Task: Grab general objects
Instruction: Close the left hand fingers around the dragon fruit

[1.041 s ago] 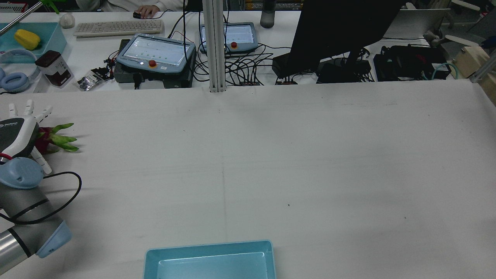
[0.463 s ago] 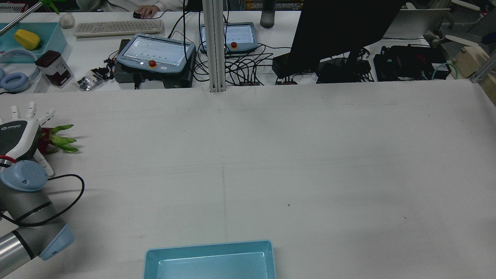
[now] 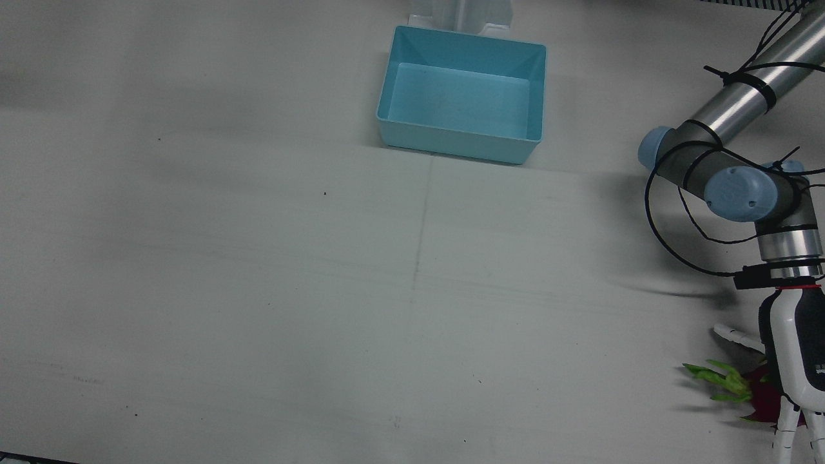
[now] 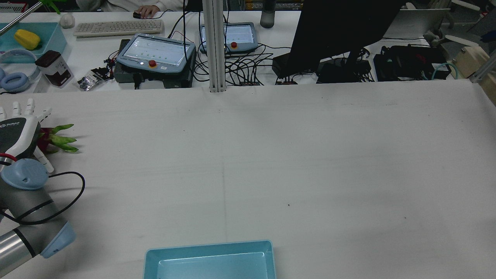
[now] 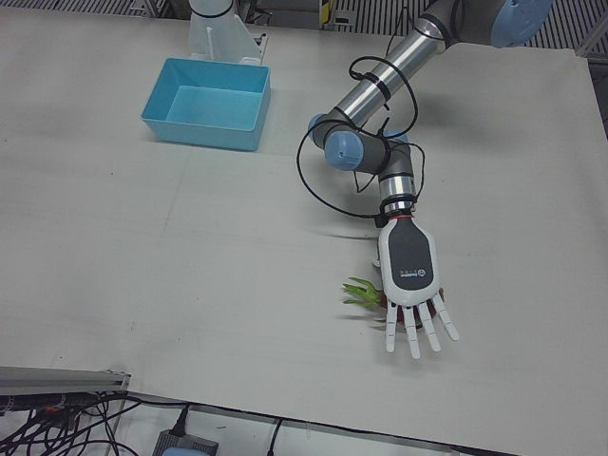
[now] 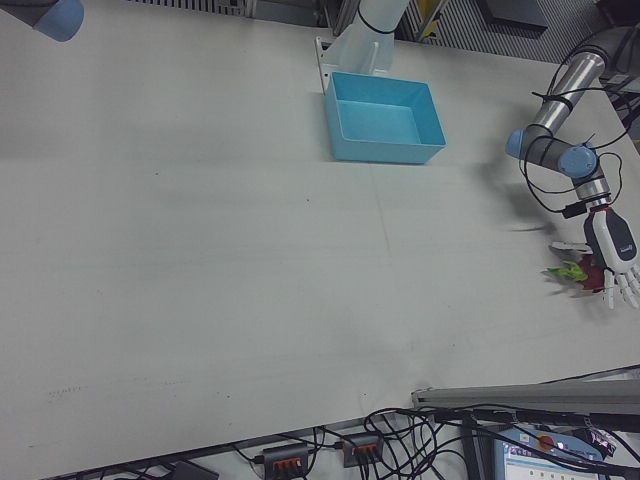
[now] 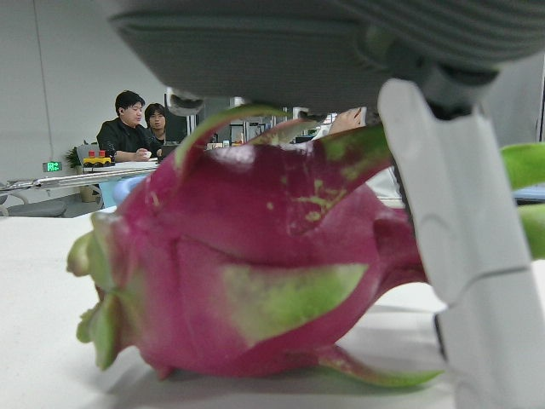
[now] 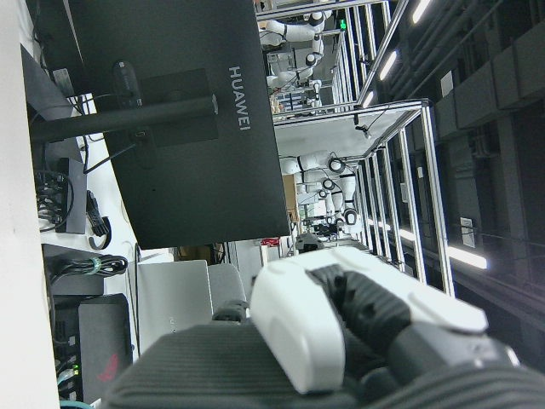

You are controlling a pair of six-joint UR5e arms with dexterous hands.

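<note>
A magenta dragon fruit with green scales lies on the white table at the robot's left, seen in the front view (image 3: 759, 398), rear view (image 4: 54, 140), left-front view (image 5: 365, 296) and right-front view (image 6: 575, 270). My left hand (image 5: 410, 275) hovers palm down right over it, fingers spread and straight, holding nothing; it also shows in the front view (image 3: 796, 357) and rear view (image 4: 17, 133). In the left hand view the fruit (image 7: 255, 264) fills the frame just under the palm, with one finger (image 7: 460, 256) beside it. Of my right hand only a part (image 8: 298, 332) shows, and its grip is unclear.
An empty light-blue bin (image 3: 459, 147) stands at the table's robot-side edge, mid-width, also in the rear view (image 4: 209, 248). Teach pendants, cables and a monitor (image 4: 341, 31) sit on the desk past the far edge. The dragon fruit lies well in from the table's left edge.
My left hand has barely moved over the dragon fruit, fingers still spread. The fruit has not moved.
</note>
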